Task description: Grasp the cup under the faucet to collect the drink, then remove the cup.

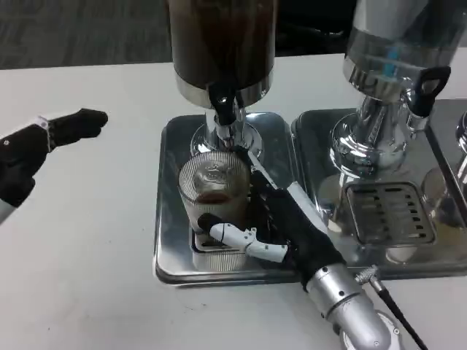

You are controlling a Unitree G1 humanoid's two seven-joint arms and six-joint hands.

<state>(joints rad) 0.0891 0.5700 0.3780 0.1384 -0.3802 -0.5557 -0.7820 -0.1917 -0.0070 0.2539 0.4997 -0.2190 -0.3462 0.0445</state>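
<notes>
A clear ribbed glass cup (211, 191) stands on the left steel drip tray (169, 240), directly under the black faucet (222, 102) of the dark drink dispenser (222, 44). A little brown liquid lies in the cup's bottom. My right hand (281, 226) wraps the cup from its right side, with fingers behind the cup and the thumb across its front base. My left hand (40, 146) hovers over the table at the far left, fingers extended and holding nothing.
A second dispenser (394, 65) with a clear tank and its own black tap stands at the right over another steel tray with a slotted grate (387, 211). Bare white table (80, 255) stretches left and in front of the trays.
</notes>
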